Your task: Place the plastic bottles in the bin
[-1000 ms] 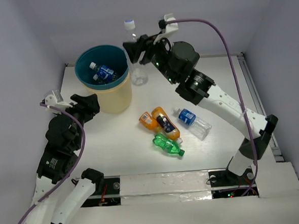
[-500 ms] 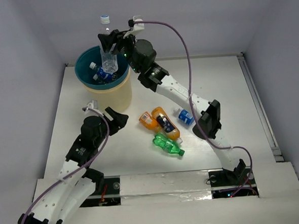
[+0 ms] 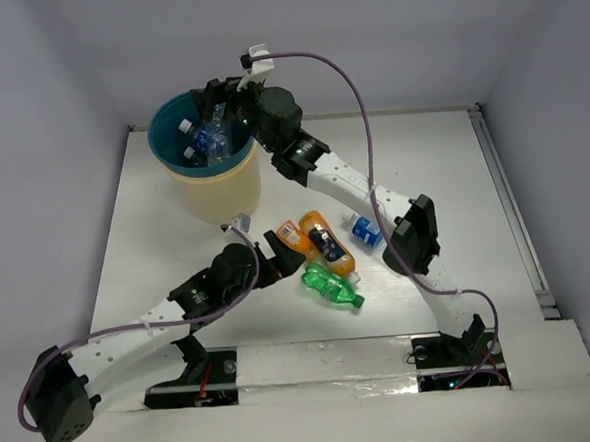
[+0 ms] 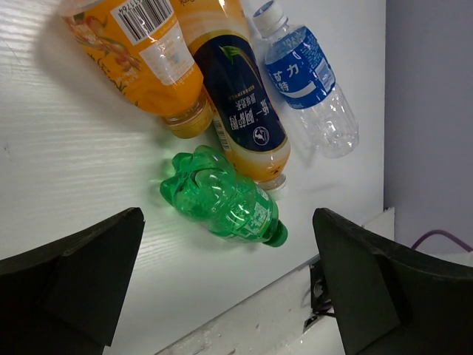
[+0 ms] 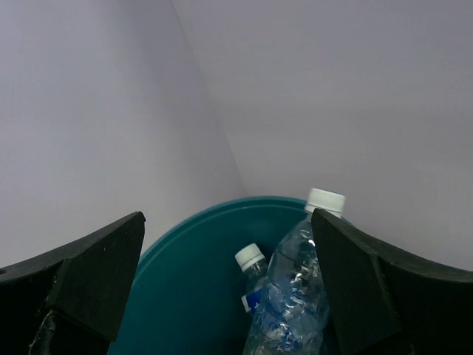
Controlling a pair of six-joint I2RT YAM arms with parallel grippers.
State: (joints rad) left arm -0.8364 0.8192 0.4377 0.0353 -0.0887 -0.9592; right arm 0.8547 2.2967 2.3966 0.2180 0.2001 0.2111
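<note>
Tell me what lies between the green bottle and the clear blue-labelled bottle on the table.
The dark-labelled orange bottle lies between the green bottle and the clear bottle; the left wrist view shows it best.

The left arm (image 3: pixel 132 336) lies low, folded, with its elbow out to the left and its forearm reaching back to the right, with its wrist tipped down toward the worktop. The left pincer (image 3: pixel 275 254) is spread wide, its fingers (image 4: pixel 74 274) far apart with nothing gripped between them. The right arm (image 3: pixel 348 183) bends sharply at the elbow and reaches far to the back left. The right pincer (image 3: pixel 212 94) points leftward, likewise spread wide and holding nothing.
</note>
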